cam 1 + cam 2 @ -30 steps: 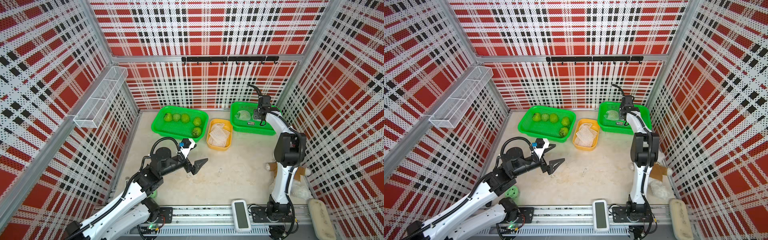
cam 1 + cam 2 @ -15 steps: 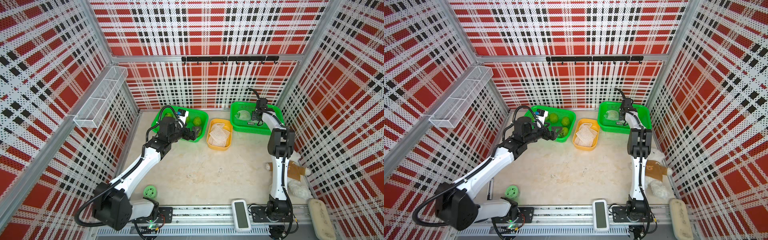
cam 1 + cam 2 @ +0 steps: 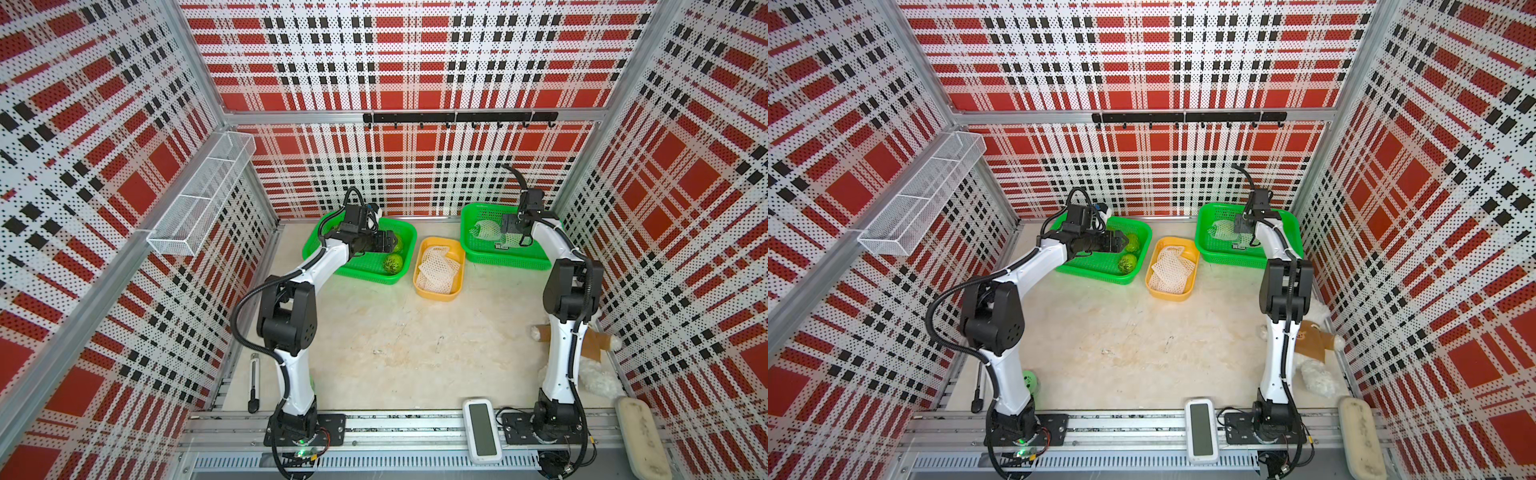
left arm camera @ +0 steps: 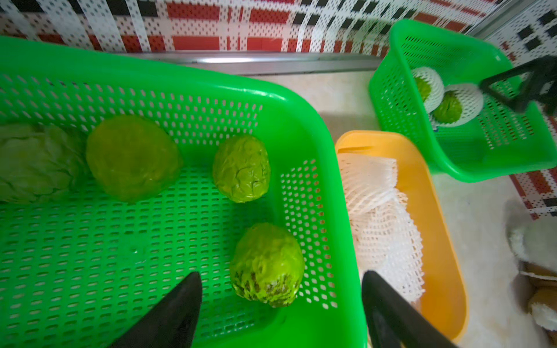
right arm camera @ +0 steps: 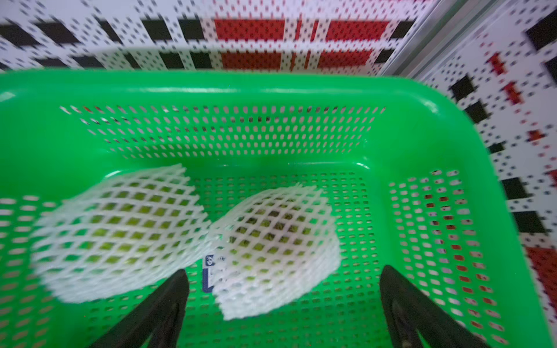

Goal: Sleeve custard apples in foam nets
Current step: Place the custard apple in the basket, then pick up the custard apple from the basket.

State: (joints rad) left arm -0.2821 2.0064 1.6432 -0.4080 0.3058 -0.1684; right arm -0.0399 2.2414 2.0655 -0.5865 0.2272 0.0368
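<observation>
The left gripper (image 4: 279,275) hangs over the bright green plastic basket with little holes (image 4: 180,87). Its two black fingers are wide apart and hold nothing. Bare, bumpy green custard apples lie in this basket. The closest one, the custard apple with dark patches (image 4: 266,265), sits just in front of the fingers, near the basket wall.

I think the job now is to pick up this fruit. Go straight down with one finger on each side of its fat middle. There is not much room by the wall, so slip that finger in with care. Squeeze softly, then lift it clear of the rim.

The white stretchy foam nets (image 4: 382,229) wait in the small yellow plastic tray (image 4: 437,211) beside it.

The right gripper (image 5: 282,269) is spread wide and empty over the other green basket (image 5: 271,90), above two netted fruits (image 5: 120,229)
</observation>
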